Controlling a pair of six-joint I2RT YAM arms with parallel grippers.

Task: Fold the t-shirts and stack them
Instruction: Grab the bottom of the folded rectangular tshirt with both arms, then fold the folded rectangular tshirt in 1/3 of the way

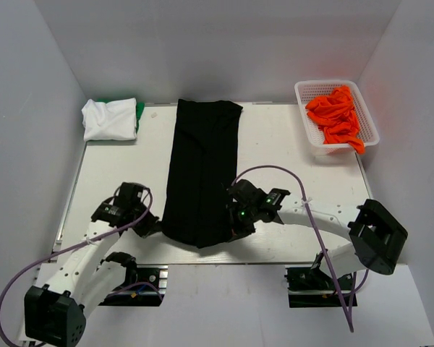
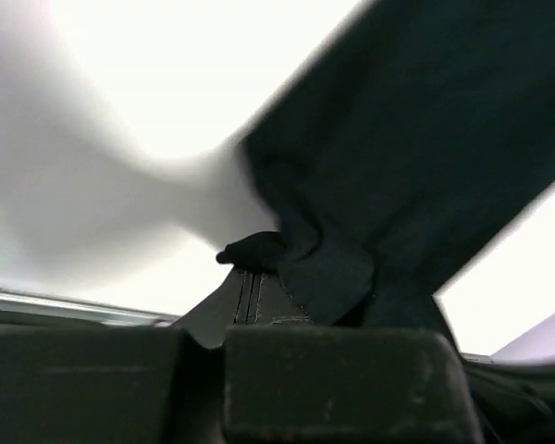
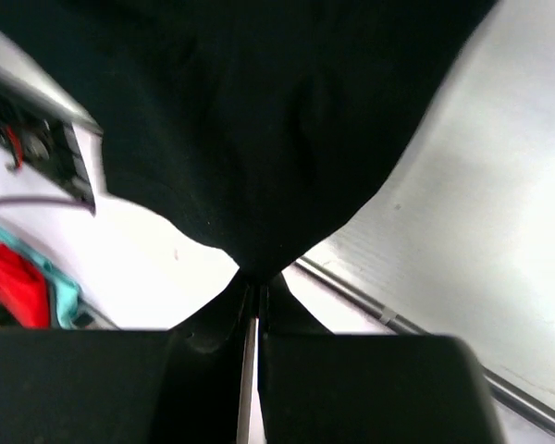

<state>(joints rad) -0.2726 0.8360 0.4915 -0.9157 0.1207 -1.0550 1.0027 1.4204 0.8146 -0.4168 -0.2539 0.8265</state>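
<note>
Black t-shirt (image 1: 202, 170) lies as a long folded strip mid-table (image 1: 116, 173). We see the left gripper (image 1: 153, 225) clenched on its near-left corner and the right gripper (image 1: 231, 220) clenched on its near-right corner. White t-shirt (image 1: 108, 119) sits back-left, orange t-shirts (image 1: 336, 116) in the basket (image 1: 325, 84).

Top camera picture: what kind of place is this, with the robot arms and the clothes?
Likely a robot practice booth, not a home. Plain white walls box in the table, a left arm and right arm are bolted at its near edge, and a basket of orange t-shirts sits at its far corner.
</note>
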